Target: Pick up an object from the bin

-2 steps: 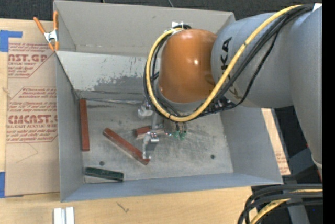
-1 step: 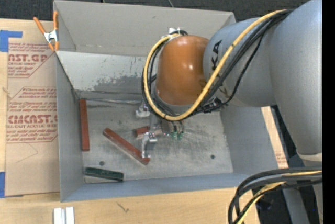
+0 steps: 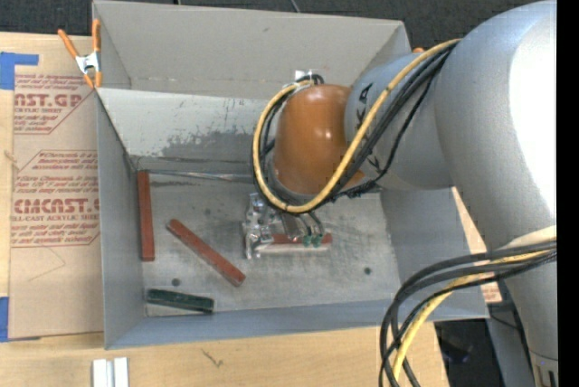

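- At mid-floor of the bin (image 3: 362, 236), hanging low with the pincer (image 3: 258, 236) beside a small red-green piece (image 3: 308, 239).
- Not showing whether spread or pressed together.

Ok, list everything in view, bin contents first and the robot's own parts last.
bin: one, grey metal, centre of the camera view
left stick: one, reddish-brown, flat on the floor along the left wall
slanted stick: one, reddish-brown, lying diagonally left of centre
dark bar: one, dark green, front-left corner along the near wall
small piece: one, red and green, mid-floor right beside the claw; kind too small to tell
claw: one, silver metal, low over the floor's middle
wrist cover: one, orange, above the claw
cables: several, black and yellow, looped round the cover
arm: one, silver-grey, entering from the right
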Motion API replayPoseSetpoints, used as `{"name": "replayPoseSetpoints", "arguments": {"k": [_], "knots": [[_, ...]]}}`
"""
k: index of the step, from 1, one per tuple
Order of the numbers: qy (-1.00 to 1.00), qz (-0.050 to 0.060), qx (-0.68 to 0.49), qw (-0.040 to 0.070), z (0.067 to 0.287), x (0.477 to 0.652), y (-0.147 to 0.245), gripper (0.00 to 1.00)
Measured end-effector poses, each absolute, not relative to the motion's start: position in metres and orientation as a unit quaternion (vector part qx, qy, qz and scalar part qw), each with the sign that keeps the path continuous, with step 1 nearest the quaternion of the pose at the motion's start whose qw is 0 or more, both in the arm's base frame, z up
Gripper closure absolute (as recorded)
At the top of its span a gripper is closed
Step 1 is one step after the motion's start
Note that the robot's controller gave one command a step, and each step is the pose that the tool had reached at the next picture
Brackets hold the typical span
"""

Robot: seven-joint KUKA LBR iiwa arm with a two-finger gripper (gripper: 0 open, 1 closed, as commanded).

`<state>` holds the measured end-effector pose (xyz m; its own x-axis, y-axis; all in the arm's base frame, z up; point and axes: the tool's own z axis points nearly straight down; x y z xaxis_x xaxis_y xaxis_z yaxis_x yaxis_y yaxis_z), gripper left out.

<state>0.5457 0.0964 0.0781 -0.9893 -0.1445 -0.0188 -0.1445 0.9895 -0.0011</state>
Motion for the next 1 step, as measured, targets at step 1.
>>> {"name": "replayPoseSetpoints", "arguments": {"k": [1], "knots": [[0.997,0.000,-0.072,0.009,0.0781,0.5457,0.0964,1.00]]}}
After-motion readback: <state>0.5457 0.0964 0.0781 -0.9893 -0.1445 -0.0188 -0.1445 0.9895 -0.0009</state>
